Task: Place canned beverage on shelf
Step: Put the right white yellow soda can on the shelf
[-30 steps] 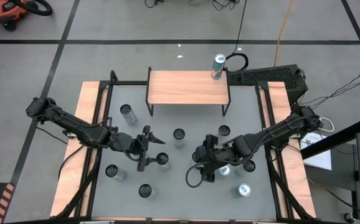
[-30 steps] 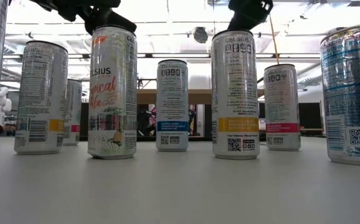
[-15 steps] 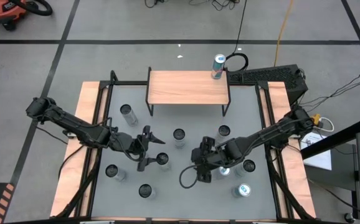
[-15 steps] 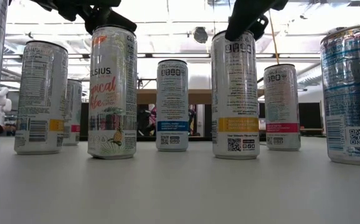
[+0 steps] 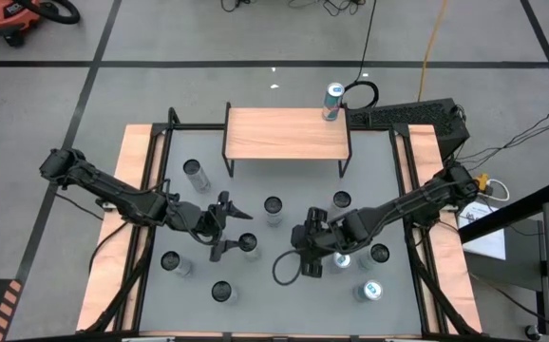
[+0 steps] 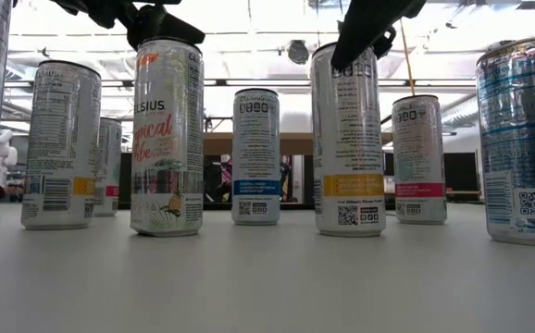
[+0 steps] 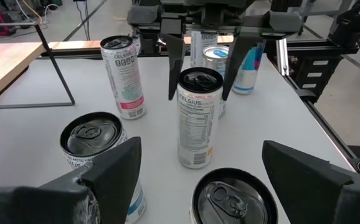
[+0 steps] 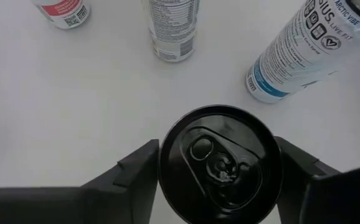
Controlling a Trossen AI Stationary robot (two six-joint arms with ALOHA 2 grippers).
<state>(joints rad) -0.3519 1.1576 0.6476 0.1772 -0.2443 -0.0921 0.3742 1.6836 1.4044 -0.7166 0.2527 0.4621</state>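
Several tall slim cans stand upright on the grey table (image 5: 274, 304). The shelf (image 5: 287, 133), a wood plank on thin black legs, stands at the far middle. My right gripper (image 5: 306, 249) is open over one yellow-banded can (image 6: 346, 139), with one finger on each side of its top (image 8: 220, 162). The left wrist view shows this too (image 7: 198, 81). My left gripper (image 5: 229, 231) is open and empty, level above the cans left of centre, with a can (image 7: 233, 193) below it. My right gripper comes at the can from above, slanting, with one finger (image 8: 139, 168) beside each side of the can's top rim (image 8: 167, 155). The can stands upright on the table. I cannot tell whether the fingers touch it.
Other cans stand close around: a pink-banded one (image 7: 124, 74), a blue-banded one (image 8: 298, 50) and a silver-blue one (image 5: 370, 290) at the near right. One can (image 5: 332, 102) stands by the shelf's far right corner. Wooden rails edge the table's sides.
My right gripper has gone a little toward the table's left edge and come down over the yellow-banded can, so its fingers now stand at the can's top.
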